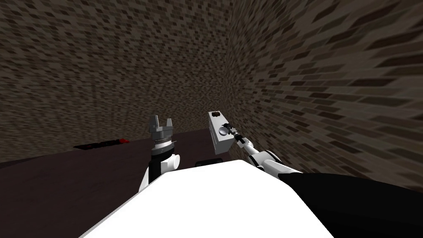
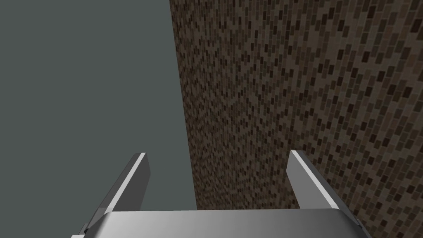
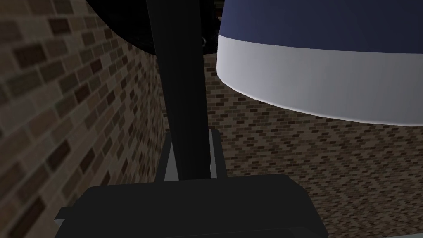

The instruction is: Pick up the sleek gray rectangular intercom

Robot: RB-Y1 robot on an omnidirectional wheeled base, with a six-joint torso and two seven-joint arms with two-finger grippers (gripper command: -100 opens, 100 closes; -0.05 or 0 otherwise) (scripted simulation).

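Right pincer point(image 1: 229, 128) clamps grey intercom point(image 1: 217, 141); left pincer point(image 1: 161, 122) gapes.

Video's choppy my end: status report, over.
Left gripper open, holding nothing. Right gripper shut on the dark grey intercom, which is tilted. Brick wall behind it.

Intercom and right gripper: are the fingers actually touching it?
Touching. In the right wrist view the fingers of the right gripper press both sides of the intercom, a dark slab between them.
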